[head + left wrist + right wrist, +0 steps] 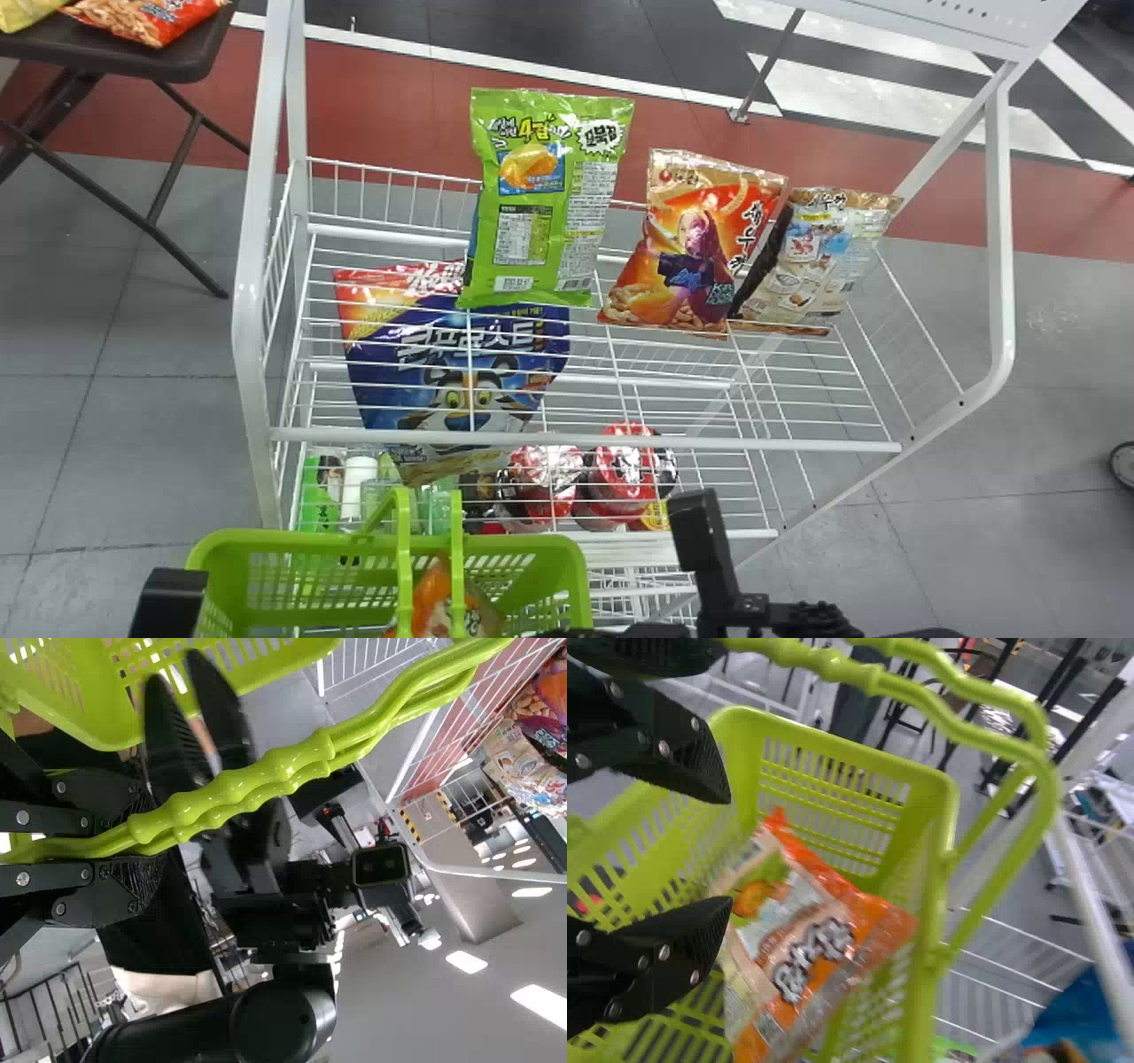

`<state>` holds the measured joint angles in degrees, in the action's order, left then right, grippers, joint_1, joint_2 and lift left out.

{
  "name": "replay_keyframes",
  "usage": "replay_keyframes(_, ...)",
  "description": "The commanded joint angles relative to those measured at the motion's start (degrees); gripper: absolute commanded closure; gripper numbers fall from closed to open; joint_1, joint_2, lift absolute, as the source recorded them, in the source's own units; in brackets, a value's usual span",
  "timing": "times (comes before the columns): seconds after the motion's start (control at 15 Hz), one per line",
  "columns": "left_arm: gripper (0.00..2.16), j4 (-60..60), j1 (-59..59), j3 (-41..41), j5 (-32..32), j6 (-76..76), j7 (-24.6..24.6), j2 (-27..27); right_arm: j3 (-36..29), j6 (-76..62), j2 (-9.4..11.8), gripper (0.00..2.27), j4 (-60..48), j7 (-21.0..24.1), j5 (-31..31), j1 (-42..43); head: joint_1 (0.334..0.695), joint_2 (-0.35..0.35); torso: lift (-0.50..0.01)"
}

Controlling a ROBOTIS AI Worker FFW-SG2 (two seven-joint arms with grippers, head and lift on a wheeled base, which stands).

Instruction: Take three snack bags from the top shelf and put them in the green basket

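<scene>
Ahead of wide-spread right tool (651, 630), snack bag (802, 948) inside green basket (842, 750).

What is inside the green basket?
An orange and beige snack bag lies in the green basket. It covers part of the basket's floor, so anything directly beneath it can't be seen.

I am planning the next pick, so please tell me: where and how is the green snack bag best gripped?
Probably by its upper part, from above, with the open right gripper, one finger in front and one behind. The green snack bag seems to stand on end, broad face toward the robot, and its thin top edge is free of the neighbouring bags.
</scene>
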<state>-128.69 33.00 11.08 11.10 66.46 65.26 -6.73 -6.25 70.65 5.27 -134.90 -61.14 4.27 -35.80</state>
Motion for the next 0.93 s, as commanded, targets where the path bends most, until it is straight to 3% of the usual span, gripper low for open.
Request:
replay_keyframes(0.0, 1.04, -0.2, 0.1, 0.0, 0.0, 0.3, 0.0, -0.1, -2.6, -5.5, -1.8, 0.05, -1.2, 0.7, -1.5, -0.4, 0.695, -0.350, -0.030)
replay_keyframes(0.13, 1.04, -0.5, 0.3, 0.3, 0.0, 0.3, -0.3, -0.1, -5.8, -16.9, -3.0, 0.06, -1.4, 5.3, -6.7, -1.7, 0.695, -0.350, -0.030)
replay_keyframes(0.33, 1.04, -0.4, 0.7, 0.9, 0.0, 0.1, -0.3, -0.2, -5.5, -31.1, -3.8, 0.11, -1.2, 13.3, -8.0, -1.4, 0.695, -0.350, -0.030)
replay_keyframes(0.47, 1.04, -0.3, 0.7, 1.3, -0.1, -0.1, -0.4, -0.2, -3.5, -39.7, -5.0, 0.12, -0.3, 20.0, -8.1, 0.5, 0.695, -0.350, -0.030)
replay_keyframes(0.67, 1.04, -0.2, 0.7, 1.8, -0.1, -0.1, -0.3, -0.2, 1.2, -45.9, -4.9, 0.19, 2.0, 31.0, -7.1, 4.6, 0.695, -0.350, -0.030)
replay_keyframes(0.87, 1.04, -0.3, 0.7, 1.8, -0.1, 0.1, 0.0, -0.5, 4.4, -52.9, -4.9, 0.19, 9.1, 38.9, -5.8, 10.5, 0.695, -0.350, -0.030)
